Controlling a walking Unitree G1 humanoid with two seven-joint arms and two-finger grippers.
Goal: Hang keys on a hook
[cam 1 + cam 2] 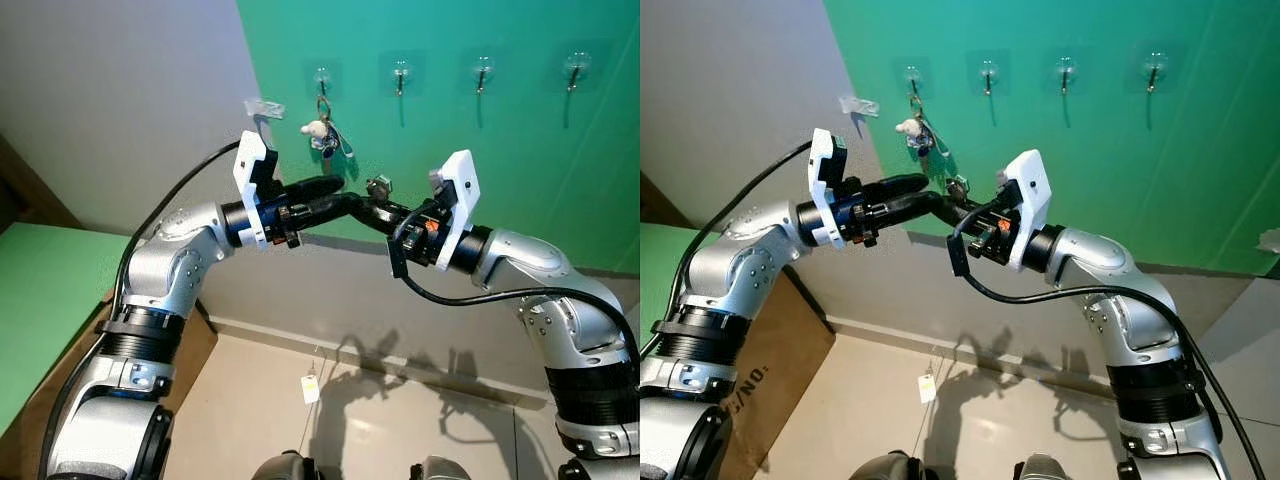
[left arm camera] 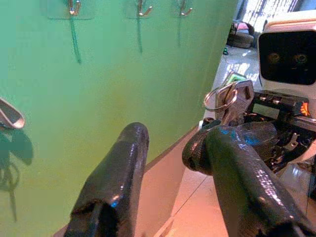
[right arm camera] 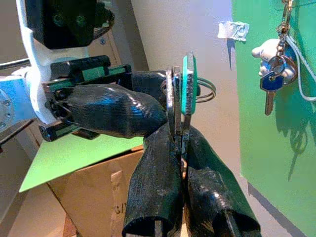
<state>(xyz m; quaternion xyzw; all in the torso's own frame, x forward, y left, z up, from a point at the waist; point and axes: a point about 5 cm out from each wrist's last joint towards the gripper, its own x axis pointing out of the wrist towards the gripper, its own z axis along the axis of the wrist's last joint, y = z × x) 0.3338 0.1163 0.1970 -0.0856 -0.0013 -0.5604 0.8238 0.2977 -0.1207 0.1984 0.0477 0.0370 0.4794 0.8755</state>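
Observation:
A small bunch of keys [image 3: 180, 94] with a green tag and a metal ring is pinched upright in my right gripper [image 3: 178, 136], which is shut on it. It is held out in front of the green wall [image 1: 500, 170], below a row of several clear hooks [image 1: 400, 72]. The leftmost hook [image 1: 322, 75] carries another key bunch [image 1: 326, 132] with a small white figure. My left gripper [image 1: 346, 195] reaches in from the left, open. One of its fingers [image 2: 232, 168] lies against the right gripper's tips just under the keys [image 2: 232, 96].
A cardboard box [image 1: 770, 350] stands at the lower left against the grey wall, with a green surface [image 1: 40, 290] beside it. A white tag [image 1: 311, 388] lies on the tiled floor below the arms. A piece of tape [image 1: 262, 106] sticks to the wall.

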